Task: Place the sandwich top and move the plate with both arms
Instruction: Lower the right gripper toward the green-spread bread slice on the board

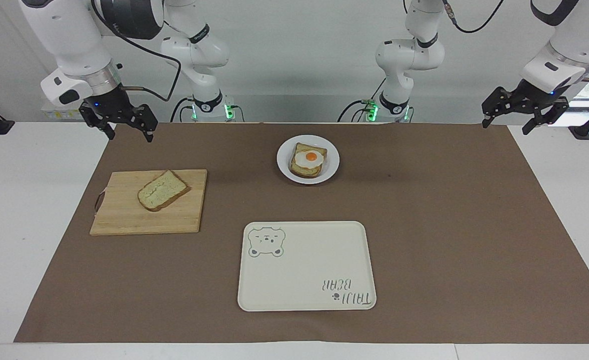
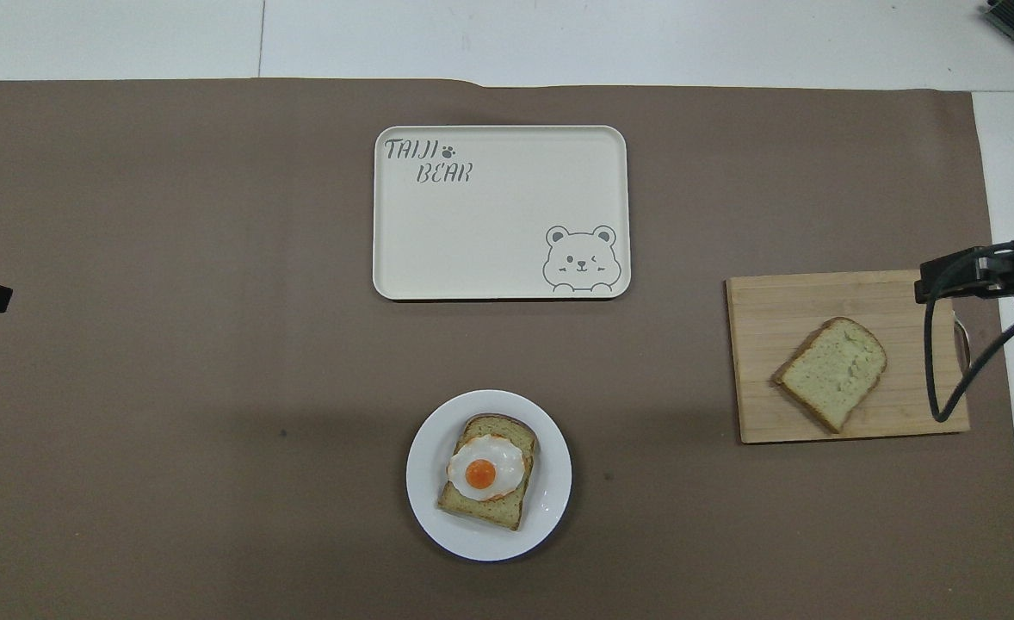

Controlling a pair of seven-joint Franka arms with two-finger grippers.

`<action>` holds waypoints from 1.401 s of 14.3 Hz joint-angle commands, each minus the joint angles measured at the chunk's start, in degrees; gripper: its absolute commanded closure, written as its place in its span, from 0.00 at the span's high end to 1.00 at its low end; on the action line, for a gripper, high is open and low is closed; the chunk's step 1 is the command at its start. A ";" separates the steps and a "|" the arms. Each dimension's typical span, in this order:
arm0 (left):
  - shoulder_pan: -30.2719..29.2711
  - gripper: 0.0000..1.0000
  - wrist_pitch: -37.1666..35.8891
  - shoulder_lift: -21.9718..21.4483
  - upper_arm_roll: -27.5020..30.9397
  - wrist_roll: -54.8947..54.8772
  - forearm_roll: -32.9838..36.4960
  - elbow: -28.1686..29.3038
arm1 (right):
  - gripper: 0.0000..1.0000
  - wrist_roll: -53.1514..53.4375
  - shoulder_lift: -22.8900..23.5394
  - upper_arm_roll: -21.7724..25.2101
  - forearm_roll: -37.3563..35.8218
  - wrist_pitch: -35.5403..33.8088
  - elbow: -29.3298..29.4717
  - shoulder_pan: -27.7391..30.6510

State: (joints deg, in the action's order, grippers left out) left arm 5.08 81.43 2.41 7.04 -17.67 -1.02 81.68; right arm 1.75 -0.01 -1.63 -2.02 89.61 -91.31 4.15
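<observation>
Brown paper (image 1: 424, 225): it covers the middle of the white tabletop (image 1: 19, 225) and every item rests on it.
Right tool (image 1: 126, 131): raised over the paper's edge at the right arm's end, fingers spread, holding nothing; this arm waits.
Left tool (image 1: 505, 126): raised over the paper's corner at the left arm's end, fingers spread, holding nothing; this arm waits too.
Plate (image 1: 285, 167): small, round and white, closest to the robots of the items, about midway between the two arms.
Egg toast (image 1: 308, 161): lies on the plate, a fried egg with an orange yolk on top.
Cutting board (image 1: 119, 220): pale wood, toward the right arm's end, farther from the robots than the plate.
Sandwich top (image 1: 162, 190): a pale speckled slice with a brown crust, flat on the board, turned at an angle.
Tray (image 1: 304, 280): cream rectangle with a bear drawing, farthest from the robots, in line with the plate.
</observation>
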 commanded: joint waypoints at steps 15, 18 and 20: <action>0.02 1.00 1.01 -1.53 0.08 -0.35 0.14 1.99 | 1.00 1.85 0.45 -0.83 0.70 5.22 -0.26 -0.02; 0.02 1.00 1.01 -1.53 0.08 -0.35 0.14 1.99 | 1.00 6.23 -0.08 -0.83 0.70 6.19 -1.58 0.42; 0.02 1.00 1.01 -1.53 0.08 -0.35 0.14 1.99 | 1.00 9.13 -0.52 -0.83 0.79 6.45 -2.28 0.60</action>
State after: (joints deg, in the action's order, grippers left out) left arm 5.08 81.43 2.41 7.04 -17.67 -1.02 81.69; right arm 8.20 0.24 -2.17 -2.02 94.69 -92.02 4.07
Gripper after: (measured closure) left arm 0.000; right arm 0.000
